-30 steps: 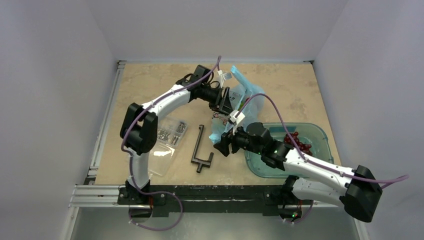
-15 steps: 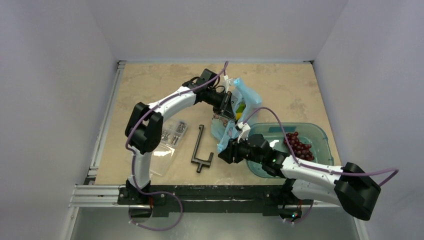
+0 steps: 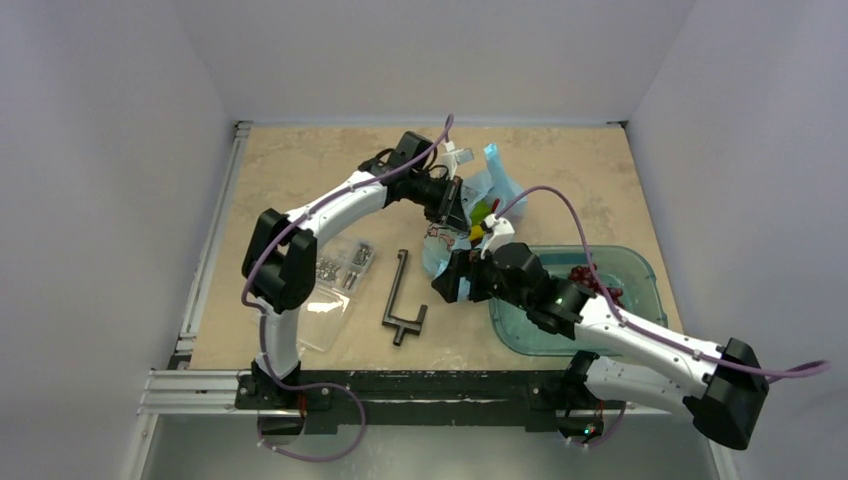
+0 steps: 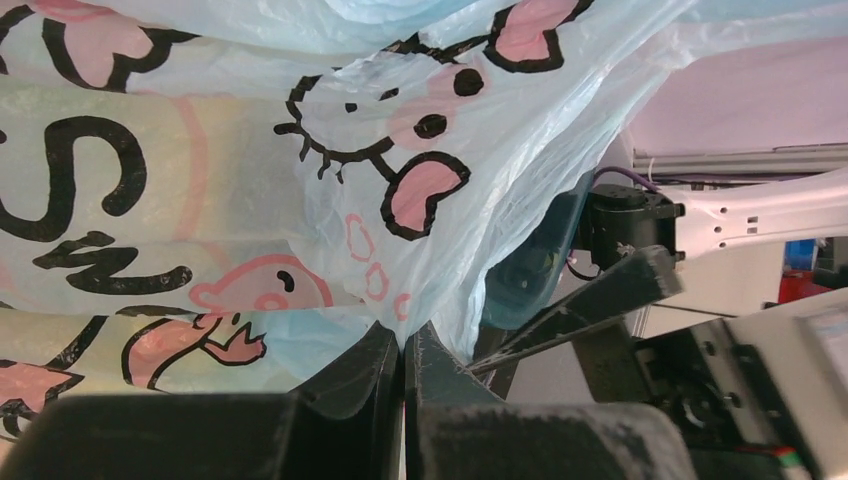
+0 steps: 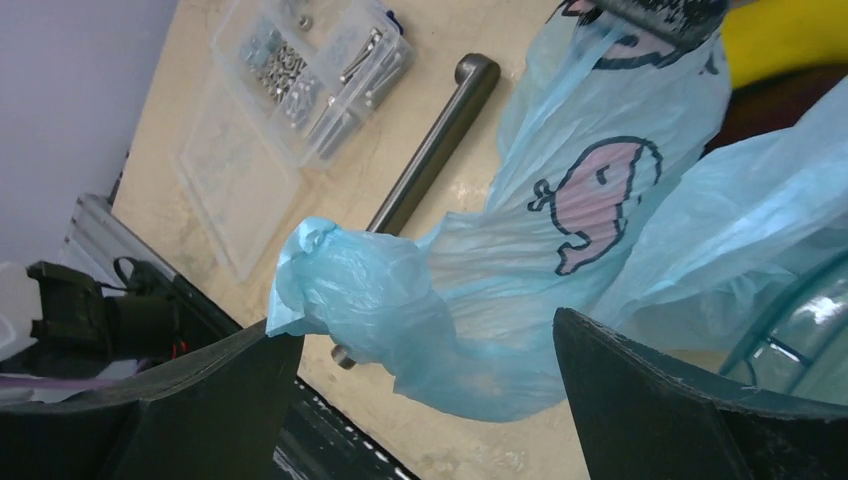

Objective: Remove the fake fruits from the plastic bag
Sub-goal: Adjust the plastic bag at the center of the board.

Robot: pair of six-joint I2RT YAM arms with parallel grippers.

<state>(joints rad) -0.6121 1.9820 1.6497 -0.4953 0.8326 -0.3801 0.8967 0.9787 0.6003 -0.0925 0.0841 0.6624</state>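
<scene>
Blue film bag [image 3: 495, 180], centre of the top view: pinched in my left gripper [image 4: 403, 350], jaws closed on it. My right gripper [image 5: 425, 335] is spread wide around the bag's bunched end, gripping nothing. Step: opening the bag; banana [image 5: 790, 40] inside, upper right. Next: hold firm, reach the mouth. Print: pink whale [image 5: 595, 200], black letters [image 4: 40, 200], an S among them, no whole word legible.

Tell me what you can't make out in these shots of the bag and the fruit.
- Fruits left in the plastic bag: top view, the left gripper and crumpled film cover them; count unknown.
- Yellow fruit: right wrist view, cut off by the top-right corner.
- Grape bunch in the teal bin: top view, partly under the right arm.
</scene>
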